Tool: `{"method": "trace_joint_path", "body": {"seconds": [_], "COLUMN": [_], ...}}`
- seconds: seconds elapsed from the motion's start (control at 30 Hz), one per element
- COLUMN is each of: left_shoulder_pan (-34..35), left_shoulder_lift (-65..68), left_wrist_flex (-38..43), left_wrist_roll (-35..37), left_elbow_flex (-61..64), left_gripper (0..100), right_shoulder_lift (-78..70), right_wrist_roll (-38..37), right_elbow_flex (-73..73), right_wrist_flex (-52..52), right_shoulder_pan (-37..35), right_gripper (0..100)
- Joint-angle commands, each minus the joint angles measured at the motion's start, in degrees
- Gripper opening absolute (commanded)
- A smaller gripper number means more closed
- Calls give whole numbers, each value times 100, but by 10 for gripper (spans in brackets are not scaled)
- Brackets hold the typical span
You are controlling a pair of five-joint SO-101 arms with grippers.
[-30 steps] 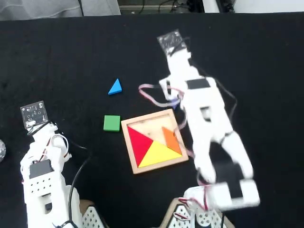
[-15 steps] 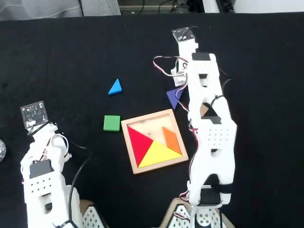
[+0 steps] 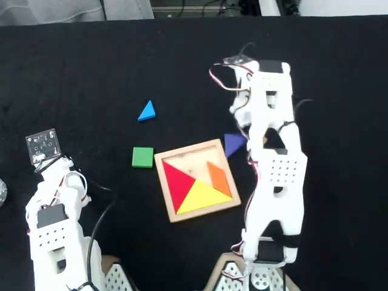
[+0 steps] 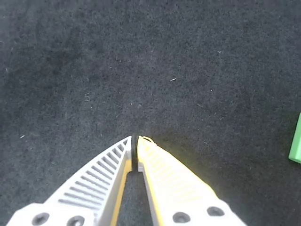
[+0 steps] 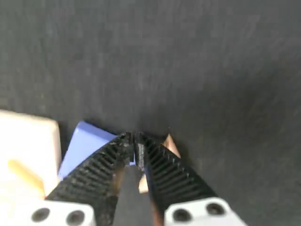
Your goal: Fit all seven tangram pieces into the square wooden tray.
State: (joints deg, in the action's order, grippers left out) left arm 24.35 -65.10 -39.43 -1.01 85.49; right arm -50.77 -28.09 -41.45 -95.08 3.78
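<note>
Nearest the bases, on the left, your left gripper [image 4: 135, 140] sits idle over the bare black table [image 3: 91, 73], jaws pressed together. Next out, the tray [image 3: 188, 148] holds the red [image 3: 176, 180], yellow [image 3: 203, 197] & orange [image 3: 219, 177] pieces; its far part is open wood. Just off its far right corner lies the purple triangle [image 3: 233, 143]. Your right gripper [image 5: 134, 137] is at its edge, jaws together; can't tell if they nip a corner. A tan piece [image 5: 170, 142] pokes out beside the tips. Purple looks like the piece in hand: get a firm pinch, lift it over the rim rather than shoving, and turn it to match the gap before lowering. Farther out wait the green square [image 3: 142, 157], then the blue triangle [image 3: 147, 112].
</note>
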Motion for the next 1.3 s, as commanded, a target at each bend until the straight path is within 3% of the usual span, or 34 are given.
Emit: {"method": "trace_joint_path", "body": {"seconds": [0.0, 0.3, 0.7, 0.83, 0.9, 1.13, 1.27], "left_shoulder_pan": [-66, -66, -66, -66, -66, -66, -66], "left_shoulder_lift": [-26, -26, -26, -26, -26, -26, -26], "left_wrist_flex": [88, 88, 88, 88, 88, 88, 97], "left_wrist_roll": [-26, -26, -26, -26, -26, -26, -26], "left_elbow_flex": [-40, -40, -40, -40, -40, -40, -40], "left_gripper": [34, 34, 34, 34, 34, 34, 34], "right_shoulder_lift": [382, 2703, 5719, 6862, 7222, 6967, 6202], "right_wrist_roll": [-589, -1626, -3727, -4879, -4976, -5213, -6119], "right_elbow_flex": [-145, 1534, 6053, 7820, 8426, 8101, 7222], "right_wrist_flex": [-527, -290, 2092, 3446, 4026, 3446, 2488], "right_shoulder_pan": [246, 888, 53, -62, -44, -114, -404], "right_gripper": [11, 11, 11, 11, 16, 320, 316]}}
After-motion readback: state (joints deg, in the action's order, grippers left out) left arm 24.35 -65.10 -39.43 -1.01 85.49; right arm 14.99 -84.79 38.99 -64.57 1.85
